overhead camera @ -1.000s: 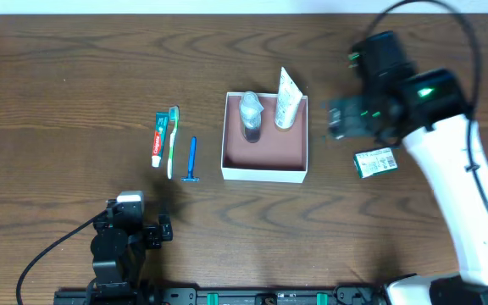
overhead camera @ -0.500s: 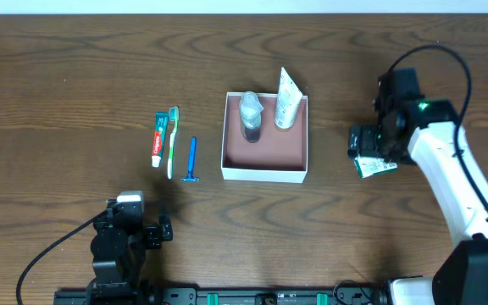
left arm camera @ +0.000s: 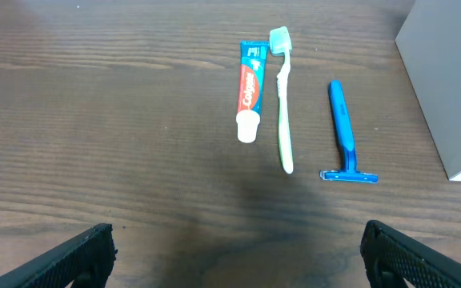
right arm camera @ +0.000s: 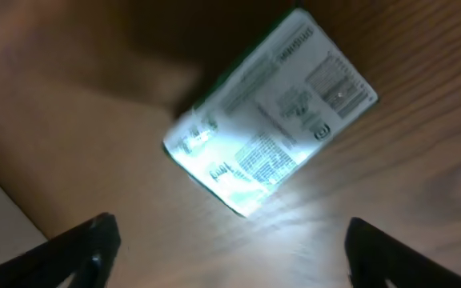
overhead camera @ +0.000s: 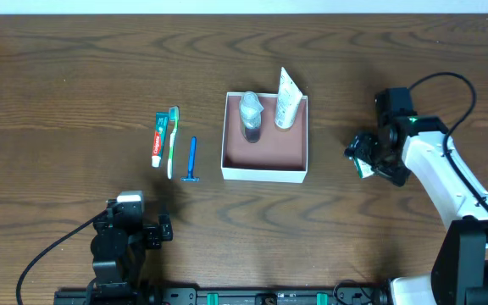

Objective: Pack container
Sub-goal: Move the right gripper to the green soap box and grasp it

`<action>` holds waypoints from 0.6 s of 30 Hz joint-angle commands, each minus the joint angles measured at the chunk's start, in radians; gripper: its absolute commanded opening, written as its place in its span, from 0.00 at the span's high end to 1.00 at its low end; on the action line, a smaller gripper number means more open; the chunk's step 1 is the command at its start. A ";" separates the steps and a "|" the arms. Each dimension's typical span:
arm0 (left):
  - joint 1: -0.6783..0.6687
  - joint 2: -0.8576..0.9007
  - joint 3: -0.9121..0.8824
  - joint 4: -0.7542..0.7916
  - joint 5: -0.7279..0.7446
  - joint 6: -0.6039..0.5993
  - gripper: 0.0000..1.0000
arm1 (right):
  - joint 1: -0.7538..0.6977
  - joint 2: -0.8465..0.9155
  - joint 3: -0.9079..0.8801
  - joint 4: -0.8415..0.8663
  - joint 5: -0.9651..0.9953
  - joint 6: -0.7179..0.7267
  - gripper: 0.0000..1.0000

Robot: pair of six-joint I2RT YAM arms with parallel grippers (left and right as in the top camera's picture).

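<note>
Task partly done. The container (overhead camera: 263, 176) sits mid-table, between the loose toiletries on its left and the packet on its right. Two items are packed along its far side: a small clear bottle (overhead camera: 251, 116) and a white tube (overhead camera: 287, 102). The rest of the pink-brown floor is bare.

Four items are left outside:
- A toothpaste tube (left arm camera: 247, 90), a toothbrush (left arm camera: 282, 104) and a blue razor (left arm camera: 342, 132) are laid side by side, left of the container and apart from it.
- A green-and-white packet (right arm camera: 270, 112) lies flat on the table, right of the container, and is mostly covered by the arm in the overhead view.

The right gripper (right arm camera: 230, 228) is held directly over the packet, fingers spread wide, nothing gripped. No contact with the packet is seen, though the wrist view is blurred. The packet is judged to be the item in hand, and a grasp is not yet made.

The left gripper (left arm camera: 234, 240) is parked at the near edge, well short of the toiletries, jaws wide apart and empty.

Roughly a third of the packing is judged done.
</note>
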 commanded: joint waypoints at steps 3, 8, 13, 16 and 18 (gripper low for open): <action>-0.003 -0.006 -0.004 0.004 0.000 -0.008 0.02 | -0.027 0.027 -0.011 0.051 -0.004 0.220 0.17; -0.003 -0.006 -0.004 0.004 0.000 -0.008 0.02 | -0.066 0.115 -0.011 0.097 -0.027 0.259 0.22; -0.003 -0.006 -0.004 0.004 0.000 -0.008 0.02 | -0.087 0.233 -0.011 0.165 -0.125 0.260 0.32; -0.003 -0.006 -0.004 0.004 0.000 -0.008 0.02 | -0.088 0.270 -0.011 0.179 -0.140 0.259 0.36; -0.003 -0.006 -0.004 0.004 0.000 -0.008 0.02 | -0.089 0.275 -0.011 0.177 -0.135 0.256 0.36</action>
